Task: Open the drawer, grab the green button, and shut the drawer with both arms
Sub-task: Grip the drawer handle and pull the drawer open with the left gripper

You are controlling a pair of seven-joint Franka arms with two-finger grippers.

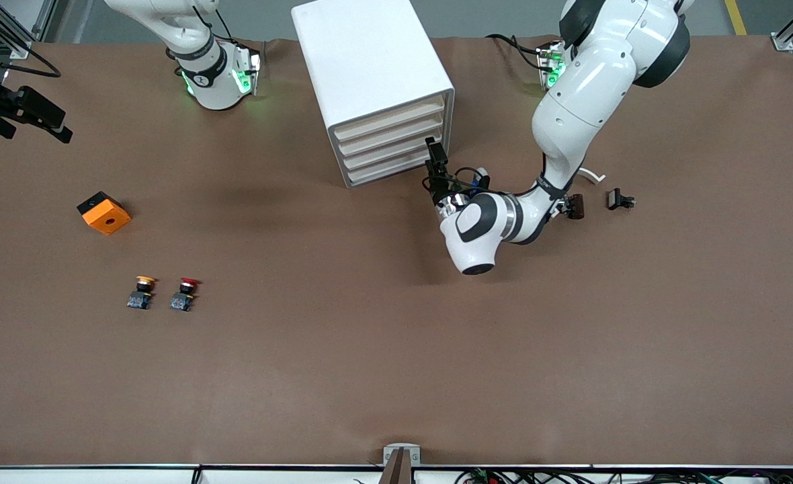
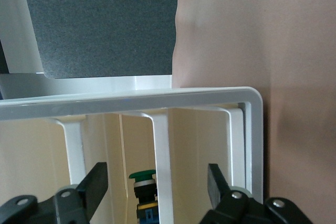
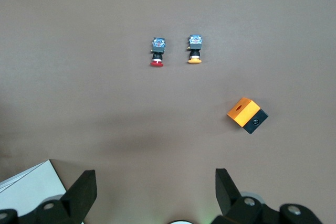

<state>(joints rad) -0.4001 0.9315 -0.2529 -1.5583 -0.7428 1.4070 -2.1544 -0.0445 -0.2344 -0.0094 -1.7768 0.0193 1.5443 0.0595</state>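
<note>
Right now the left gripper (image 1: 435, 163) of the glossy white left arm (image 1: 574, 111) sits at the front of the white four-drawer box cabinet (image 1: 369, 70), at the corner of the stack of cream drawer fronts toward the left arm's end of the table, low down by the lower drawers (image 1: 390, 165). Its black fingers (image 2: 97, 182) stand wide apart with nothing between them, straddling the white dividers of the cabinet front as the left wrist view shows it. The small push button with a round green cap, black neck and blue-grey base (image 2: 143, 192) is visible through a gap in that cabinet front, inside the cabinet, lying between the two fingers in that view but deeper in than their tips and not touched by either. The right gripper (image 3: 155, 190) waits up near its base at the cabinet's other flank, over bare brown table (image 1: 396, 349), its fingers spread wide and empty. Toward the right arm's end of the table stand a yellow-capped push button (image 1: 142, 292) and a red-capped push button (image 1: 185, 294) just beside each other, with an orange and black block (image 1: 103, 212) farther from the front camera than both. Near the left arm's elbow lie a small dark brown part (image 1: 576, 206), a small black clip (image 1: 619, 199) and a curved white piece (image 1: 591, 175).
</note>
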